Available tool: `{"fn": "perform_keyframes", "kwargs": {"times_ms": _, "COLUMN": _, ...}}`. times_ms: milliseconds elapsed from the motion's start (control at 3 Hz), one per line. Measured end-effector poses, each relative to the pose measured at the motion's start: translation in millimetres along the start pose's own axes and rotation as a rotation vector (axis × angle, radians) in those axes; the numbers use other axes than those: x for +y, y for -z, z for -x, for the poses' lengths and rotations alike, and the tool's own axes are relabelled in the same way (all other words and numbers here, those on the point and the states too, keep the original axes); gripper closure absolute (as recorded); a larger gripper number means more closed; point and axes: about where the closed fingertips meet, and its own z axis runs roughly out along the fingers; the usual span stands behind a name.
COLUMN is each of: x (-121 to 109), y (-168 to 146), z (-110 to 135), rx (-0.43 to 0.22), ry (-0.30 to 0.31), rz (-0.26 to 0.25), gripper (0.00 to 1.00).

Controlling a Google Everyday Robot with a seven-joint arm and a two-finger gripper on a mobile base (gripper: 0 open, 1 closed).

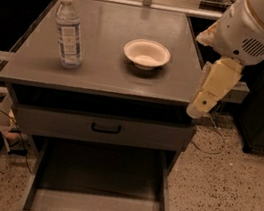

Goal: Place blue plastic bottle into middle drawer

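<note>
Near: wide grey middle drawer, pulled open. Mid: cream two-finger gripper at cabinet's right edge, pointing down, nothing in it; fully open. Far: clear bluish plastic bottle, upright, well left of gripper; shallow cream bowl btwn.
</note>
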Motion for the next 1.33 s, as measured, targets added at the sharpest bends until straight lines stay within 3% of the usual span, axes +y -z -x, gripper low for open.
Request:
{"fn": "perform_keyframes", "kwargs": {"times_ms": 333, "x": 8.4, "y": -2.2, "z": -0.7, "rx": -0.005, "ry": -0.026, "rz": -0.01, "gripper": 0.0}}
{"fn": "perform_keyframes", "kwargs": {"times_ms": 667, "x": 2.5, "y": -29.0, "z": 5.9, "rx": -0.104, "ry": -0.173, "rz": -0.015, "gripper": 0.0}}
{"fn": "perform_keyframes", "kwargs": {"times_ms": 1000, "x": -37.3, "y": -51.5, "z": 23.9, "rx": -0.244, "ry": -0.328, "rz": -0.075, "gripper": 0.0}}
{"fn": "perform_keyframes", "kwargs": {"times_ms": 1333, "x": -86.4, "y": -62.4, "z": 38.4, "rx": -0.364, "ry": -0.423, "rz": -0.164, "gripper": 0.0}}
